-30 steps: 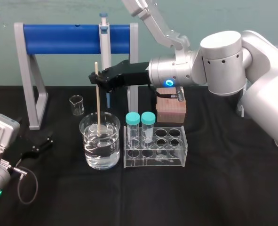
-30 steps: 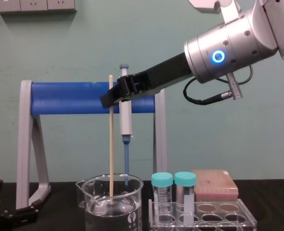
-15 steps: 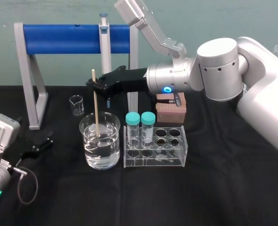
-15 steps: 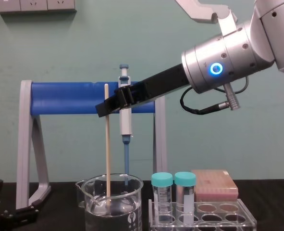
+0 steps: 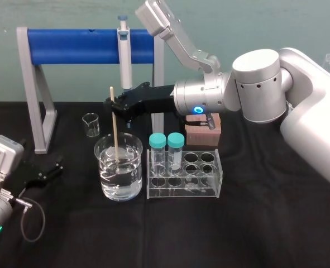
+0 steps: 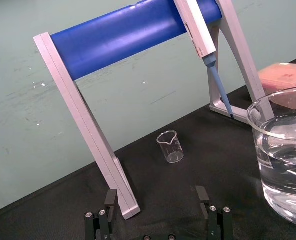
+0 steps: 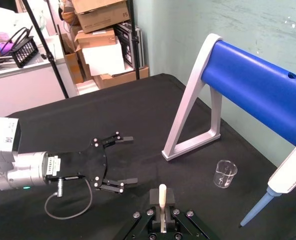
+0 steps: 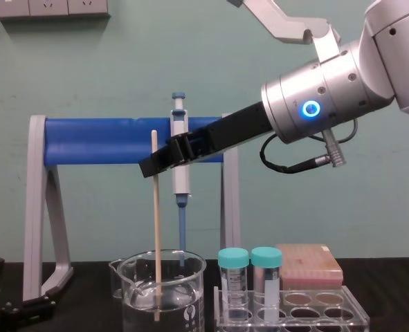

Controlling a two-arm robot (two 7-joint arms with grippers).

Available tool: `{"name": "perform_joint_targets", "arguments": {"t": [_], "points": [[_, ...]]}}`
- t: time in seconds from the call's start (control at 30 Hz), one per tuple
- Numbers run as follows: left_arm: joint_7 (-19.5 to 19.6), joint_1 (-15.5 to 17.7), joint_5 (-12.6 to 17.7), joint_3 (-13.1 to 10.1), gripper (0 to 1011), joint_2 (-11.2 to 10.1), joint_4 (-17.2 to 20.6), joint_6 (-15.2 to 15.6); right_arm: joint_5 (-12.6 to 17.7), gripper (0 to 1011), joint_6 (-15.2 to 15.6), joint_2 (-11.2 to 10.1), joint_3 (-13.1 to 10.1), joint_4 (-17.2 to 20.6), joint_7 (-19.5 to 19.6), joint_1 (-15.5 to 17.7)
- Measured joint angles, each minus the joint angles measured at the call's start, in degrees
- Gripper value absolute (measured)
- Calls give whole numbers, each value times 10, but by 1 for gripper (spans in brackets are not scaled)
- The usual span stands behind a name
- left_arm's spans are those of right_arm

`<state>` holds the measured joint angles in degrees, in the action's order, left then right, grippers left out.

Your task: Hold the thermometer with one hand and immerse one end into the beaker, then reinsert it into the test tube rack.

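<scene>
One arm is working: my right gripper (image 5: 113, 104) reaches in from the right, above the beaker (image 5: 132, 184), with its black fingers clamped on the thermometer (image 5: 115, 131) a little below the top end. The right wrist view shows the pale stick pinched between the two fingers. The thermometer stands almost upright. In the chest view its lower end is under the water line, inside the beaker, and its top rises well clear of the rim.

The test tube rack (image 5: 209, 187) sits just beside the beaker on its right, with two teal-capped tubes (image 5: 167, 140) upright in the back row nearest the beaker. A pinkish box (image 5: 204, 133) lies behind the rack.

My left gripper (image 7: 115, 162) rests on the black table (image 5: 254, 223) at the near left, fingers spread apart and holding nothing, well apart from the beaker. A pipette (image 5: 124, 56) hangs on the blue stand (image 5: 75, 46) at the back, and a small beaker (image 5: 90, 124) stands in front of that stand.
</scene>
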<state>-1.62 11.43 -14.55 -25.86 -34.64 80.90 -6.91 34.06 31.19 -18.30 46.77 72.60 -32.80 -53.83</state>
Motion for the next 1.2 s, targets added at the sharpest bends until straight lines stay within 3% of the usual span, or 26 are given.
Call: {"name": "perform_joint_targets", "arguments": {"t": [1.2], "points": [[0, 0, 0, 0, 1004, 0, 0, 0, -22, 48, -9, 15, -6, -26, -4, 7]]}}
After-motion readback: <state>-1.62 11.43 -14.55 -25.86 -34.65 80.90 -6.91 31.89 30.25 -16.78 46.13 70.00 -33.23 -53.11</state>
